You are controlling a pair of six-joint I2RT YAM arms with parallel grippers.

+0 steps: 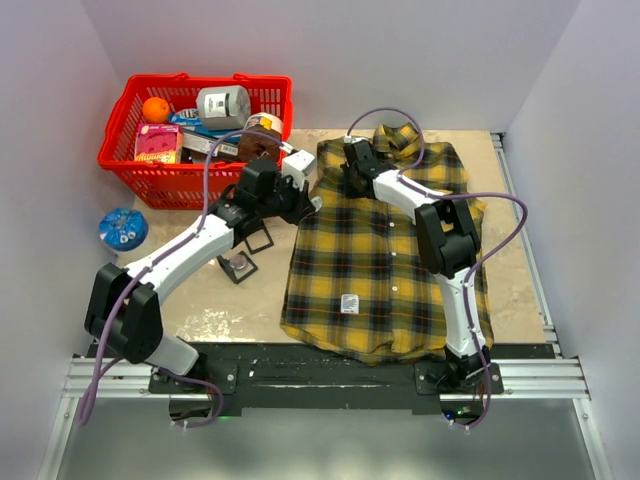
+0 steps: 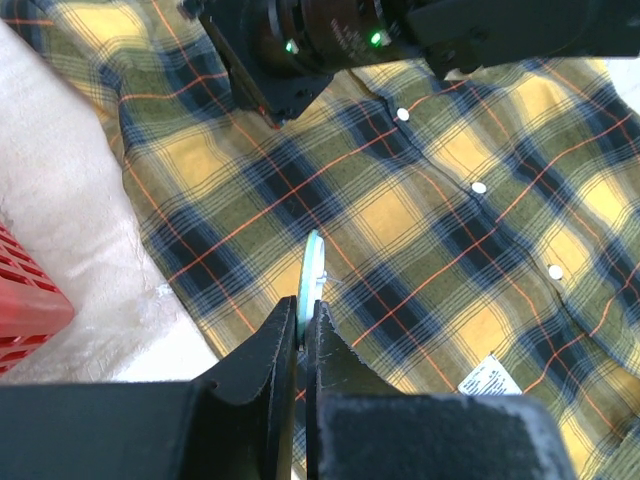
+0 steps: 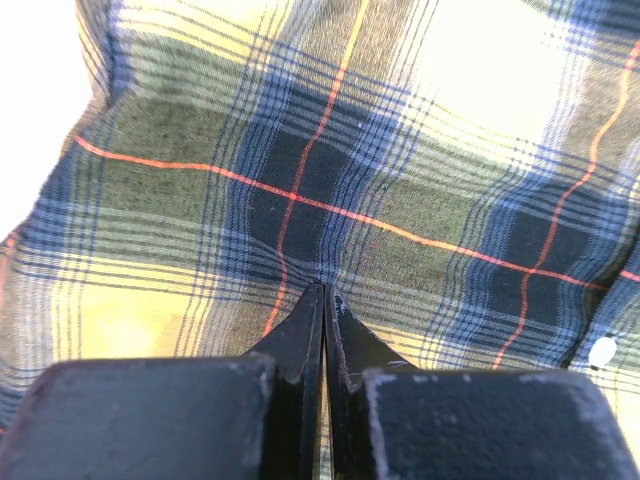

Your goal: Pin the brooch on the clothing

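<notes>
Yellow-and-dark plaid shirt: flat, centre-right; brooch not yet pinned on. Right gripper: clenched at the far-left chest, seemingly nipping a fold. Left gripper: grasping the brooch, a pale disc edge-on, over the shirt's left side.

Both arms stand on a black base plate bolted to the silver rail. The left arm, toward the rail's left end, and the right arm, toward its right end, share one build: white shells on the long links and blocky black housings at the joints. A thin lilac cable loops along each arm. The left gripper and right gripper have matte black fingers tapering to narrow, scuffed tips. Small green lights glow on the right arm's black wrist housing.
</notes>
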